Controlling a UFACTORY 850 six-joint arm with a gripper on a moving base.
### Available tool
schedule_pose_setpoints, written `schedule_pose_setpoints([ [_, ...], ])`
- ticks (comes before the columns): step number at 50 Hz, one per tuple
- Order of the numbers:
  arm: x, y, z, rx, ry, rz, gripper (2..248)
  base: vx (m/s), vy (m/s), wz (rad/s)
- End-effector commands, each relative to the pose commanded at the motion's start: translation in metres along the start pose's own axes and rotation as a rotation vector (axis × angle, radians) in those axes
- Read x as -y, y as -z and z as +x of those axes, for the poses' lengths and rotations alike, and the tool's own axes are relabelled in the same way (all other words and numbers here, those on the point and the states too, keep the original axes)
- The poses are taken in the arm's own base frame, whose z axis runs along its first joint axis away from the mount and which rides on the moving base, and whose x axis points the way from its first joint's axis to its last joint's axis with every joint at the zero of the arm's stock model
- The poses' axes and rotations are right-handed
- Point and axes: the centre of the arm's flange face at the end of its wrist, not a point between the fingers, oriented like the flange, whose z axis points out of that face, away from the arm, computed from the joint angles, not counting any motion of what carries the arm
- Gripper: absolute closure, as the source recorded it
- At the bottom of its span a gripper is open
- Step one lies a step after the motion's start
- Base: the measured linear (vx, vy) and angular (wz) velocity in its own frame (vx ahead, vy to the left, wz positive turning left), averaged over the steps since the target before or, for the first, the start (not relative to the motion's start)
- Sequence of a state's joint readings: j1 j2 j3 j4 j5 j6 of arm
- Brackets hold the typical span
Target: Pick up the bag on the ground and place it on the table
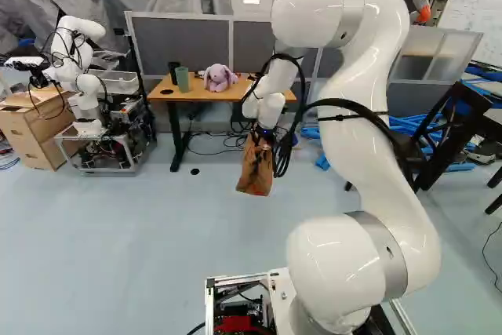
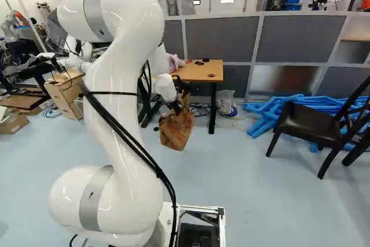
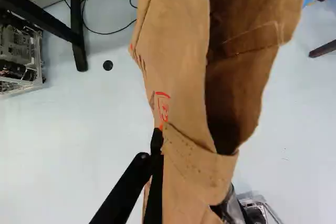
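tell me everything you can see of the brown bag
The bag is brown and looks like creased paper, with red marks printed on its side. Its mouth gapes, showing a shadowed inside, and part of the rim is folded over. The pincer grips it near that rim, one finger on either side. It hangs at a slight tilt above the floor, lower than the top of the table, not on it.

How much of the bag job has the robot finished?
Picking up looks done: the brown paper bag hangs above the floor. In hand: the gripper holds it by its rim. Left to do: carry it to the wooden table, set it down and let go; it hangs in front, below the tabletop.
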State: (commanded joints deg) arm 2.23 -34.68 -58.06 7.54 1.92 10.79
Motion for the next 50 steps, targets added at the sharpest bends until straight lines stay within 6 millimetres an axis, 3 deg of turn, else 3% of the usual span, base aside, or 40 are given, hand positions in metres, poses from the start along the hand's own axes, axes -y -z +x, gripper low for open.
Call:
schedule_pose_setpoints([
  [50, 0.016, 0.039, 0.049, 0.077, -0.003, 0.004, 229, 0.0, 0.0, 0.0],
])
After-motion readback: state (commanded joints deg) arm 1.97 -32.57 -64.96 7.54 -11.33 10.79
